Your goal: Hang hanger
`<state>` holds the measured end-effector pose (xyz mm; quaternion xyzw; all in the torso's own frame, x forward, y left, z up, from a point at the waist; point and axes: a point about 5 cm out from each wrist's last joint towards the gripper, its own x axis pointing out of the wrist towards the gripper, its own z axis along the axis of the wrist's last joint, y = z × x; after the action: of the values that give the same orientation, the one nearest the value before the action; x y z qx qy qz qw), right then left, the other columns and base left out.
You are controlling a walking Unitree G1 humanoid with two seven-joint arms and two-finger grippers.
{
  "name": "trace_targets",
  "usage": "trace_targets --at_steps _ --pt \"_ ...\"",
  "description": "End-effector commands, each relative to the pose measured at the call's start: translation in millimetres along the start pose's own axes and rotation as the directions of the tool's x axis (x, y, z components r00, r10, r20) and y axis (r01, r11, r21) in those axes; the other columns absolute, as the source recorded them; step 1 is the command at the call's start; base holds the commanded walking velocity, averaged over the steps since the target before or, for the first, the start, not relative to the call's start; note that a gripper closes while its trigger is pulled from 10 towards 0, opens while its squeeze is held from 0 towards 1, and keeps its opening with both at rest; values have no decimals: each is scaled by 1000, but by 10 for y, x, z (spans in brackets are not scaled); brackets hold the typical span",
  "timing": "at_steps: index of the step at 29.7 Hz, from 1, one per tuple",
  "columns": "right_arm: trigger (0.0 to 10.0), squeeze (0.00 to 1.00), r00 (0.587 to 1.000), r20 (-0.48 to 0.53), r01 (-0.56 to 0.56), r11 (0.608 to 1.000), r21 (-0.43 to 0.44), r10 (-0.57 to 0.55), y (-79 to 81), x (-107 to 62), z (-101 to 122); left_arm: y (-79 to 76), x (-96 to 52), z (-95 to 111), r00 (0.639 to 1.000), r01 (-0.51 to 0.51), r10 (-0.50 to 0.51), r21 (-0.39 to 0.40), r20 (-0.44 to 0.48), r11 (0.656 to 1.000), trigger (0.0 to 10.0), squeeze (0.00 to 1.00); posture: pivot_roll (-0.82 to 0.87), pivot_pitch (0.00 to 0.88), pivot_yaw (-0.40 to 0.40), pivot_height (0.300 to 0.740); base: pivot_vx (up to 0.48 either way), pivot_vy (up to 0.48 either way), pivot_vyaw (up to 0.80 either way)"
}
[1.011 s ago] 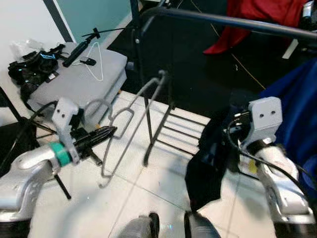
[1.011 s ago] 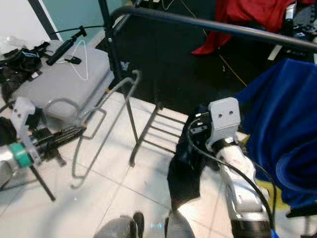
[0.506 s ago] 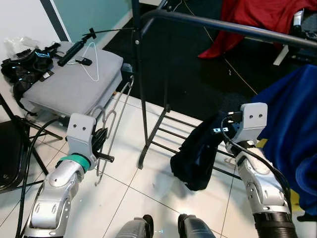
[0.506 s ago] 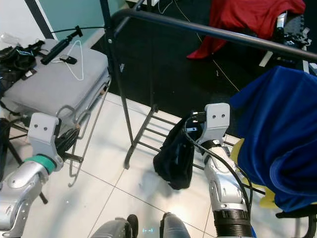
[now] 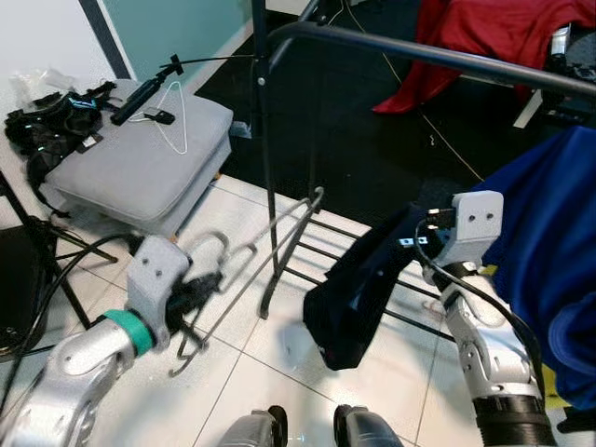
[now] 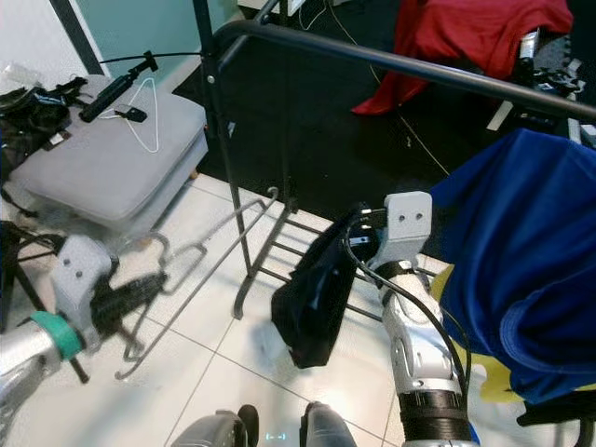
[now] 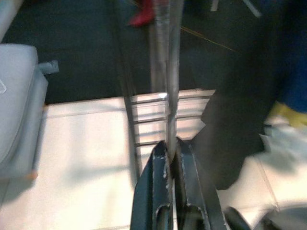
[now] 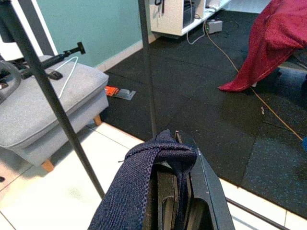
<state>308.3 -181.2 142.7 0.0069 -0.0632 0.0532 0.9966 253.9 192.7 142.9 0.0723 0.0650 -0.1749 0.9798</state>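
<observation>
My left gripper (image 5: 203, 287) is shut on a grey metal hanger (image 5: 265, 247), held low over the white tiles. The hanger's long wire slants up toward the foot of the rack. In the left wrist view the fingers (image 7: 184, 177) pinch the hanger wire (image 7: 170, 76). My right gripper (image 5: 421, 244) is shut on a dark navy garment (image 5: 357, 291), which hangs down from it beside the rack's base bars. The navy cloth (image 8: 144, 187) drapes over the fingers in the right wrist view. A black rack rail (image 5: 419, 53) runs across above both arms, on an upright pole (image 5: 264, 140).
A grey ottoman (image 5: 130, 163) at the left carries a white wire hanger (image 5: 177, 121) and a black stick. A blue garment (image 5: 559, 233) hangs on the right and a red cloth (image 5: 494, 33) lies behind. Rack base bars (image 5: 321, 244) cross the floor; a black stand (image 5: 37, 233) is at far left.
My left arm has swung the hanger from hanging almost straight down to slanting out toward the rack. The navy garment in my right gripper has shifted a little left.
</observation>
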Motion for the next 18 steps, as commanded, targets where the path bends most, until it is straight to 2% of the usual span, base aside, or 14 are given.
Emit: trace_targets --at_steps 1,2,3,8,9,12,14,15,18 --pt "10000 0 1000 19 16 1000 2 -16 -21 -33 9 79 -34 -107 997 -67 67 6 -46 998 10000 0 -87 117 86 740 0 0 0" --pt "10000 0 999 22 25 1000 -1 -25 -22 -55 5 146 17 -201 976 -212 210 -35 -59 977 10000 0 -86 116 85 740 0 0 0" --pt "10000 0 999 24 34 999 -4 -34 -32 -69 -4 165 26 -286 953 -297 295 -26 -67 954 10000 0 -79 112 82 740 0 0 0" --pt "10000 0 999 26 42 999 -10 -42 -57 -65 -12 190 -44 -434 933 -347 344 -12 -102 938 10000 0 -70 107 77 740 0 0 0" --pt "10000 0 999 26 44 999 -13 -44 -66 -49 -19 232 -83 -512 923 -366 364 11 -123 931 10000 0 -69 102 74 740 0 0 0" --pt "10000 0 999 24 49 999 -16 -48 -72 -31 -30 280 -98 -579 909 -395 392 13 -142 919 10000 0 -67 98 72 740 0 0 0" --pt "10000 0 998 17 55 998 -25 -55 -70 -15 -50 309 -68 -621 895 -424 418 -3 -154 906 10000 0 -72 94 68 740 0 0 0" --pt "10000 0 998 13 60 998 -30 -60 -58 -7 -70 317 -8 -621 883 -453 445 -23 -151 891 10000 0 -76 90 66 740 0 0 0" --pt "10000 0 998 13 62 997 -40 -61 -33 -7 -83 286 79 -578 884 -457 448 -50 -133 888 10000 0 -84 88 64 740 0 0 0"
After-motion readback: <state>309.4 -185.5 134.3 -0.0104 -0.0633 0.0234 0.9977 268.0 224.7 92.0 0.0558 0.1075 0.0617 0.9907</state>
